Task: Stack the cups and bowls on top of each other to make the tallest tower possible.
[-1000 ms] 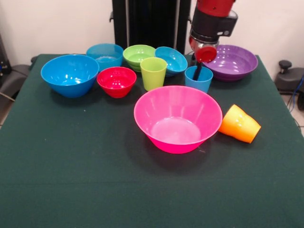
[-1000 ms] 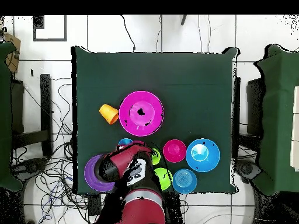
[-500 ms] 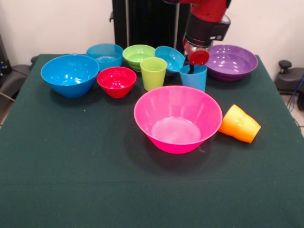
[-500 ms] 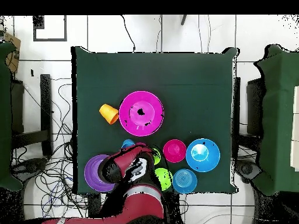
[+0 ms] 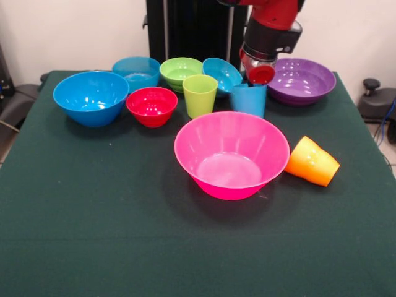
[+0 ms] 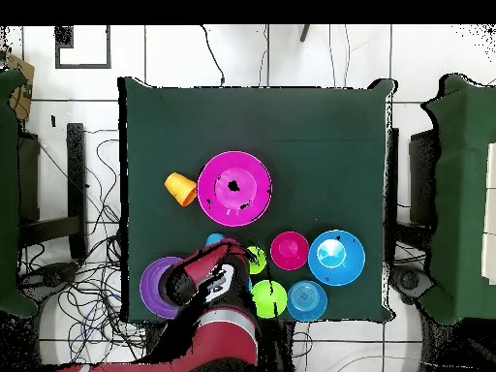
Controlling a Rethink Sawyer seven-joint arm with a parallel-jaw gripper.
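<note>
We can read no words, labels, brands, numbers or signs in either view.

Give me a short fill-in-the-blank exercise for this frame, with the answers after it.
1. The orange cup lies on its ____.
2. The gripper is at the rim of the light ____ cup.
3. The cup beside the red bowl is lime ____.
4. The huge pink bowl holds ____.

Answers: side; blue; green; nothing
</note>
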